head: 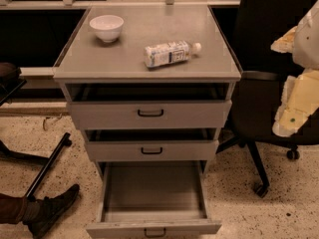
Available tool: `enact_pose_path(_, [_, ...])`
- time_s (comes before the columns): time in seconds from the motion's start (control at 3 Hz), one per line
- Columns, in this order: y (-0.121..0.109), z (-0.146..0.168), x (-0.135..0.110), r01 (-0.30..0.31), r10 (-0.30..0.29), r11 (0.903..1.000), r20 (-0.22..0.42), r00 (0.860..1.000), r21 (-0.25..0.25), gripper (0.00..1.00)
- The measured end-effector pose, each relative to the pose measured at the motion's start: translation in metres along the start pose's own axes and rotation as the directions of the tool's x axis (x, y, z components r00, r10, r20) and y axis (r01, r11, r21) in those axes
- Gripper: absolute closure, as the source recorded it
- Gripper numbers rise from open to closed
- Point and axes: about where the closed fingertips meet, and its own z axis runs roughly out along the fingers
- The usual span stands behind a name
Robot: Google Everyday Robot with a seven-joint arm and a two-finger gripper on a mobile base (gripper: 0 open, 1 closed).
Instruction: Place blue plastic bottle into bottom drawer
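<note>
The blue plastic bottle (169,53) lies on its side on the grey cabinet top (149,24), right of centre, with its white cap pointing right. The bottom drawer (153,192) is pulled far out and its grey tray is empty; its small black handle shows at the lower frame edge. My gripper (297,101) is the pale cream part at the right edge of the view, to the right of the cabinet and above the level of its top, well away from the bottle and holding nothing that I can see.
A white bowl (106,27) stands at the back left of the cabinet top. The top drawer (149,112) and middle drawer (151,149) are slightly open. A black office chair (259,103) stands to the right. A person's shoe (50,210) and a black bar (47,166) are on the floor at the left.
</note>
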Motion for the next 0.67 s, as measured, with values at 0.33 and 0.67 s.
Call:
enact_pose_path(0.33, [0.0,0.0,0.0,0.0,0.0,1.0,0.0,1.0,0.0,0.0])
enact_pose_path(0.67, [-0.008,0.0041,-0.0084,0.017,-0.018,0.9998,0.014,1.0,0.011,0.0])
